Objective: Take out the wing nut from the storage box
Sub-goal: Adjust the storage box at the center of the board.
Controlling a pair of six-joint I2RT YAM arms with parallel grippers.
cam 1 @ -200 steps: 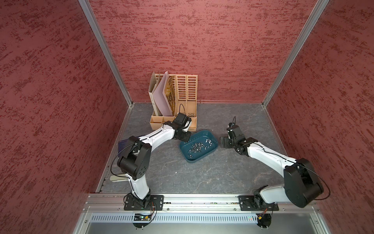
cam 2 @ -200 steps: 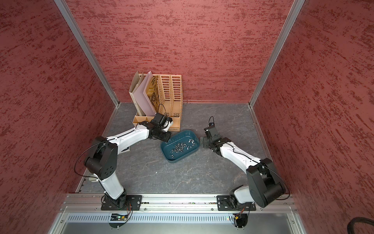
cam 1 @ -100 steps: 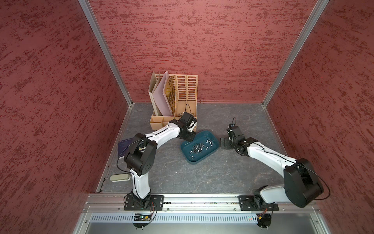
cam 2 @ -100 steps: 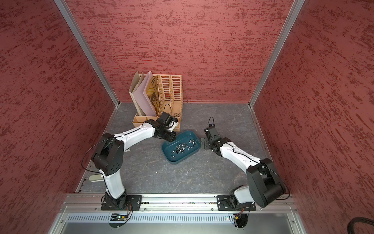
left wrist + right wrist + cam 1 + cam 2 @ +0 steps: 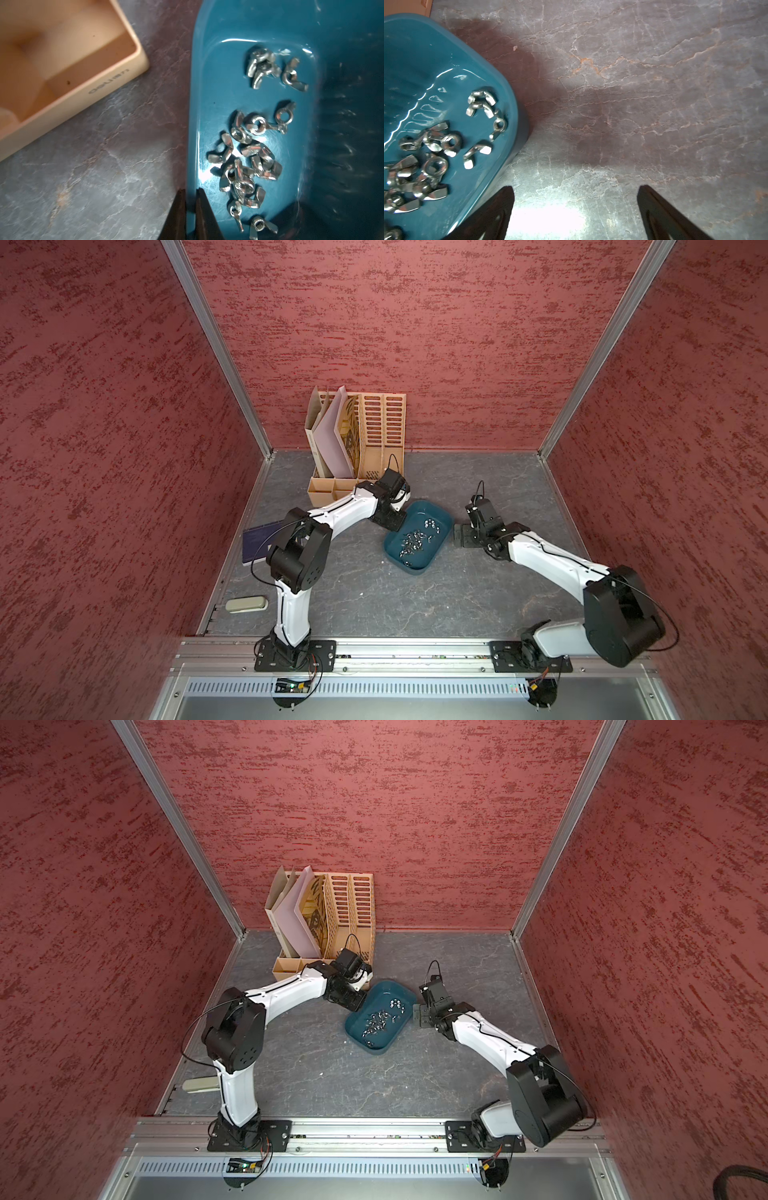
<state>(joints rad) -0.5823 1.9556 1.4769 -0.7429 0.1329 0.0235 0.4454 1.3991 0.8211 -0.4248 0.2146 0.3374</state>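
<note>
In both top views the teal storage box (image 5: 419, 566) (image 5: 386, 1038) sits on the grey table (image 5: 353, 597) (image 5: 316, 1073) in front of the beige slotted file organiser (image 5: 376, 435) (image 5: 345, 915). The wing nuts (image 5: 415, 541) (image 5: 380, 1021) lie heaped inside it. The left gripper (image 5: 395, 524) (image 5: 357, 1006) is at the box's rim on the organiser side. The right gripper (image 5: 459, 535) (image 5: 419, 1013) is just beside the opposite rim.

In the left wrist view the left gripper (image 5: 190, 190) pinches the storage box (image 5: 193, 83) by its rim, 1 jaw outside the wall and 1 inside. The wing nuts (image 5: 249, 166) lie loose on the box floor, none of them gripped.

In the right wrist view the right gripper (image 5: 575, 189) has its jaws spread wide over bare table (image 5: 654, 104), holding nothing. The storage box (image 5: 512, 116) and its wing nuts (image 5: 433, 162) are alongside.
</note>
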